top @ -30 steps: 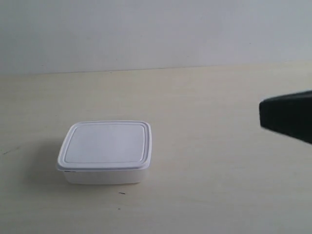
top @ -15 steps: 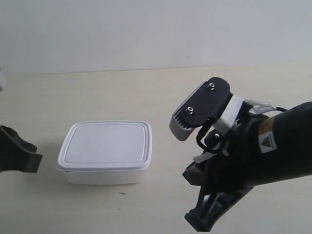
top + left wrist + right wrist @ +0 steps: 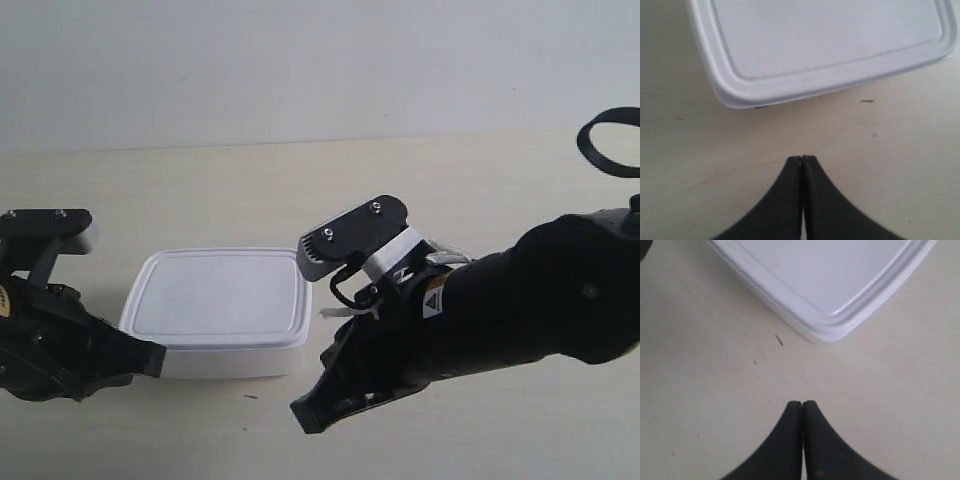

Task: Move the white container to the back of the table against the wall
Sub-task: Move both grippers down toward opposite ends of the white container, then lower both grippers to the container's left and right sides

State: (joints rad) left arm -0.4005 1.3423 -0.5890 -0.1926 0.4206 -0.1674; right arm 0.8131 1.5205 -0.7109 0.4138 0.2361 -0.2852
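Observation:
The white container (image 3: 218, 300) sits lidded on the cream table (image 3: 420, 185), well forward of the grey-blue wall (image 3: 300, 60). My left gripper (image 3: 802, 158) is shut with nothing in it, hovering off one front corner of the container (image 3: 830, 40); in the exterior view its tip (image 3: 150, 358) is by the tub's left front. My right gripper (image 3: 802, 403) is also shut and holds nothing, short of the other front corner of the container (image 3: 835, 275); its tip (image 3: 305, 414) is right of the tub. Neither touches it.
Two tiny dark specks (image 3: 249, 396) mark the table in front of the container. A black cable loop (image 3: 610, 140) sticks up from the arm at the exterior view's right. Bare tabletop stretches between the container and the wall.
Both arms have come in from the sides and closed in on the container's front corners. The container has not moved.

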